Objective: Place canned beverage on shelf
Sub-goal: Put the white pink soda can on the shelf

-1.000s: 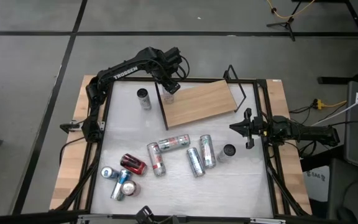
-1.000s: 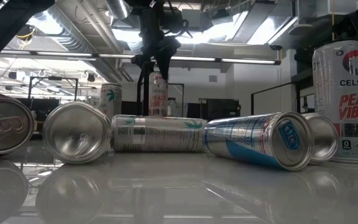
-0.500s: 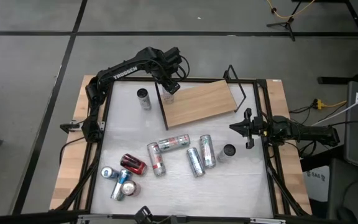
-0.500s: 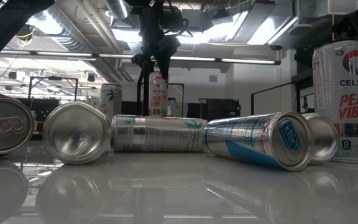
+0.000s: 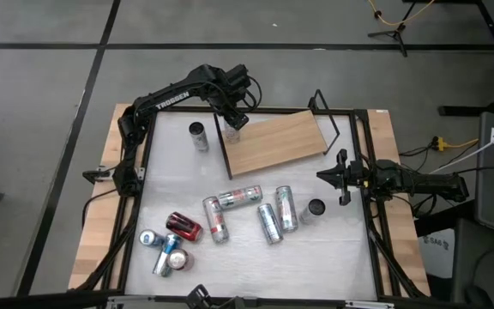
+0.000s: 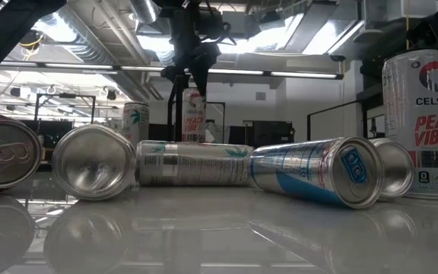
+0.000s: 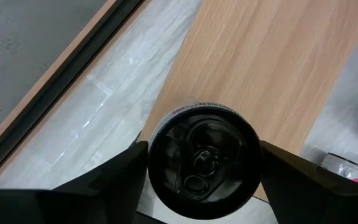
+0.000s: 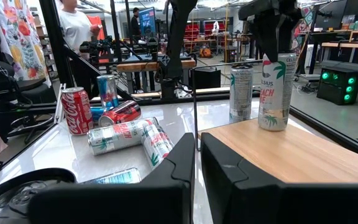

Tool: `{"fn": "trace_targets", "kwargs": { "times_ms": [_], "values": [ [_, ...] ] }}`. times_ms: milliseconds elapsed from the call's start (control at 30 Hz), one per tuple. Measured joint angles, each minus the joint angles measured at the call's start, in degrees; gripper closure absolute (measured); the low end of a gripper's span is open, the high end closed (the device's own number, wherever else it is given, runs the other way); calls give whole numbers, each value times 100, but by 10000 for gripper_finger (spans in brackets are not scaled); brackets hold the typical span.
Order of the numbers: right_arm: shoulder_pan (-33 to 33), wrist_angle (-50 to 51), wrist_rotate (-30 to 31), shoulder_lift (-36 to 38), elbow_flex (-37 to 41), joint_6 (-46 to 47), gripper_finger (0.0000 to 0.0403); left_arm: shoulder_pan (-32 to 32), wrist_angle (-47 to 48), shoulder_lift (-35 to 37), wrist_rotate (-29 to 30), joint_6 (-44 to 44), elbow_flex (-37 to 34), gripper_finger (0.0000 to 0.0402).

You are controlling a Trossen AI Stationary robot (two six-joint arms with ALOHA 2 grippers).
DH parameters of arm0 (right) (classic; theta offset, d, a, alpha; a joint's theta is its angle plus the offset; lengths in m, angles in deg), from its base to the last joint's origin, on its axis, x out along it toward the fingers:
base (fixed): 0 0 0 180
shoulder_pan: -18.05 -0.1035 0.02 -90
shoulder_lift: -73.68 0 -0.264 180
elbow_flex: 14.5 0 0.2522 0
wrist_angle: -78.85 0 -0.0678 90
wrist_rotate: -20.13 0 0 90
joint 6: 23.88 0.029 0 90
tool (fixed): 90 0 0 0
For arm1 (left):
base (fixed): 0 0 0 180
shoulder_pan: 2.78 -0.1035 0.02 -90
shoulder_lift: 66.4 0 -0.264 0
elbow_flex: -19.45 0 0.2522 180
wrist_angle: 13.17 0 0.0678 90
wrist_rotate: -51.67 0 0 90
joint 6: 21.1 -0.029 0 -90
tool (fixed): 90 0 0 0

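A white canned beverage (image 7: 204, 165) stands upright at the far-left corner of the shelf (image 5: 277, 142), a light wooden board with a black wire frame. My left gripper (image 5: 234, 118) reaches down over the can and is shut on it. The right wrist view shows the same can (image 8: 274, 93) with the gripper above it. My right gripper (image 5: 322, 177) waits shut at the table's right edge, touching nothing. My left gripper pinches the can between its two fingers, on opposite sides of the wall just below the top rim (image 7: 151, 155). The fingers (image 7: 120, 174) come steeply from above. The can is upright, and its base (image 8: 273, 126) appears to rest on the shelf board.
A silver can (image 5: 198, 136) stands on the white tabletop just left of the shelf. Several cans lie across the table's middle and near left, among them a red one (image 5: 183, 227). Another can (image 5: 315, 209) stands near my right gripper. A black frame (image 5: 371, 240) borders the table.
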Motion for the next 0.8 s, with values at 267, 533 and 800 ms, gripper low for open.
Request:
{"fn": "trace_targets", "kwargs": {
  "times_ms": [267, 533, 800],
  "values": [
    [2, 0, 0, 0, 0, 0, 379, 0, -2, 0, -2, 119, 0, 122],
    [0, 0, 0, 0, 0, 1, 379, 0, -2, 0, 0, 138, 0, 122],
    [0, 0, 0, -1, 0, -1, 379, 0, 3, 0, 0, 138, 2, 122]
  ]
}}
